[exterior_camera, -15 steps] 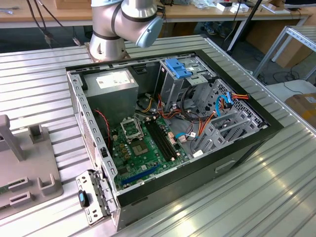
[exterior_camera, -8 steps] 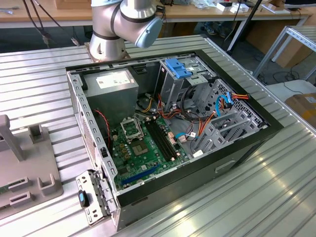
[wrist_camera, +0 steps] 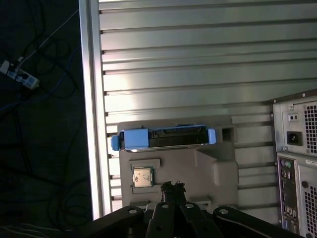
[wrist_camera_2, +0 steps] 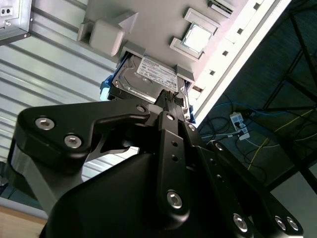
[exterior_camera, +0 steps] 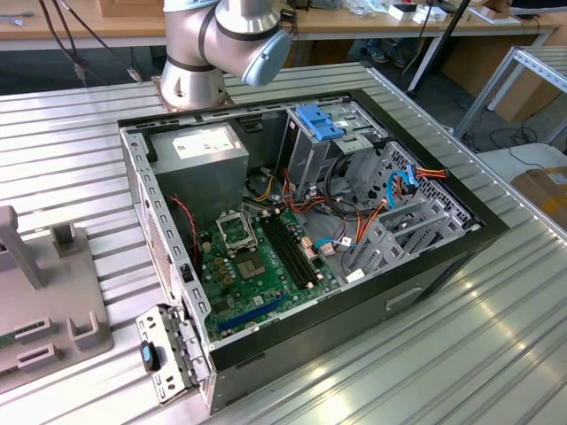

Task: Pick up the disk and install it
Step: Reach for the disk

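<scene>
The disk (wrist_camera: pixel 163 139) stands on its edge in a slot of a grey fixture block (wrist_camera: pixel 208 168), its blue plastic frame facing the first wrist view. In the second wrist view the disk (wrist_camera_2: pixel 148 79) shows its dark grey metal face and white label. My gripper (wrist_camera: pixel 172 187) hovers apart from the disk, over the fixture, with its black fingers (wrist_camera_2: pixel 171 106) drawn together and nothing between them. The open computer case (exterior_camera: pixel 443 257) lies on the ribbed metal table, with a blue bracket (exterior_camera: pixel 321 122) in its drive bay.
A small square chip (wrist_camera: pixel 142 177) sits in a pocket of the fixture beside the disk. The case's rear panel (wrist_camera: pixel 297 163) stands close to the fixture. The table edge (wrist_camera: pixel 91 99) runs beside the fixture, with cables on the floor beyond. The arm's base (exterior_camera: pixel 190 66) stands behind the case.
</scene>
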`<state>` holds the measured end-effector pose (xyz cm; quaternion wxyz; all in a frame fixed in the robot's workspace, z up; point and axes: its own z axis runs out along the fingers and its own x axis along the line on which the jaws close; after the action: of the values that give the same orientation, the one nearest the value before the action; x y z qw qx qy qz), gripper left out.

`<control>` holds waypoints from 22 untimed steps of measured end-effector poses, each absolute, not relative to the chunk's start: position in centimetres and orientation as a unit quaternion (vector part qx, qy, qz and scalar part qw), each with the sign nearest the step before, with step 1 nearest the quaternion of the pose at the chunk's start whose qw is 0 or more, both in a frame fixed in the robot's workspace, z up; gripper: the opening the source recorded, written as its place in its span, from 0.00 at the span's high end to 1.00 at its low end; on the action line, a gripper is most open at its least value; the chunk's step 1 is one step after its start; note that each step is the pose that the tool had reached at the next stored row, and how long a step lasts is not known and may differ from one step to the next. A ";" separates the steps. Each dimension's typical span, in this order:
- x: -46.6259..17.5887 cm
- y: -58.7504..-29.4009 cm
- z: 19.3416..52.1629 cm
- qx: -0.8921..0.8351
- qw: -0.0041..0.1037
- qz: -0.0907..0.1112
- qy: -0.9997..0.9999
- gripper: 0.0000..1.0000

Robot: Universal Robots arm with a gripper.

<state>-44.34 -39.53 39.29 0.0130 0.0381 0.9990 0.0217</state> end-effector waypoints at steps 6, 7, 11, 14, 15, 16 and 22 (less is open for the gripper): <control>-44.3 -39.0 39.3 0.038 0.013 0.022 0.999 0.89; -44.3 -38.9 39.3 0.038 0.013 0.022 0.999 0.89; -44.3 -38.5 39.3 0.038 0.013 0.022 0.999 0.89; -44.3 -38.5 39.3 0.038 0.013 0.022 0.999 0.89; -44.3 -38.5 39.3 0.038 0.013 0.022 0.999 0.89; -44.3 -38.5 39.3 0.038 0.013 0.022 0.999 0.89; -44.3 -38.5 39.3 0.038 0.013 0.022 0.999 0.89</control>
<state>-44.34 -38.47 39.26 0.0131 0.0380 0.9990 0.0218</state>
